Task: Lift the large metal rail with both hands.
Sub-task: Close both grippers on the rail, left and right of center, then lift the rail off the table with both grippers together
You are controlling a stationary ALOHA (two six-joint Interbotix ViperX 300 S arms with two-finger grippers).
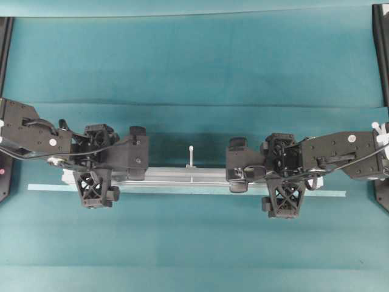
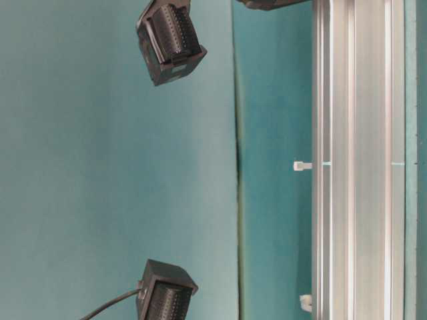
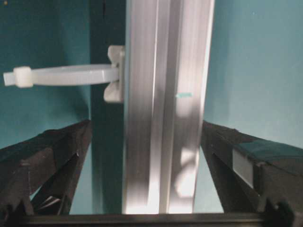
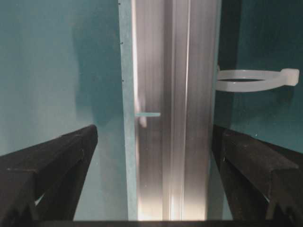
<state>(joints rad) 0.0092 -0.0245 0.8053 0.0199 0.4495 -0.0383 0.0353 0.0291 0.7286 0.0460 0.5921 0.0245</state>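
Observation:
The large metal rail (image 1: 188, 176) is a long silver grooved bar lying flat across the teal table, with a white peg (image 1: 191, 156) standing at its far edge. My left gripper (image 1: 97, 163) stands over the rail's left end and my right gripper (image 1: 283, 174) over its right end. Both are open. In the left wrist view the rail (image 3: 163, 118) runs between the black fingers (image 3: 47, 161), with teal gaps on both sides of the left gripper (image 3: 147, 124). The right wrist view shows the rail (image 4: 175, 118) inside the right gripper (image 4: 155, 130), untouched.
A thin pale-blue strip (image 1: 328, 193) lies along the rail's near side and sticks out past both ends; it also shows in the right wrist view (image 4: 127, 118). White looped ties (image 4: 251, 80) jut from the rail. Black stands (image 1: 382, 48) flank the table's sides.

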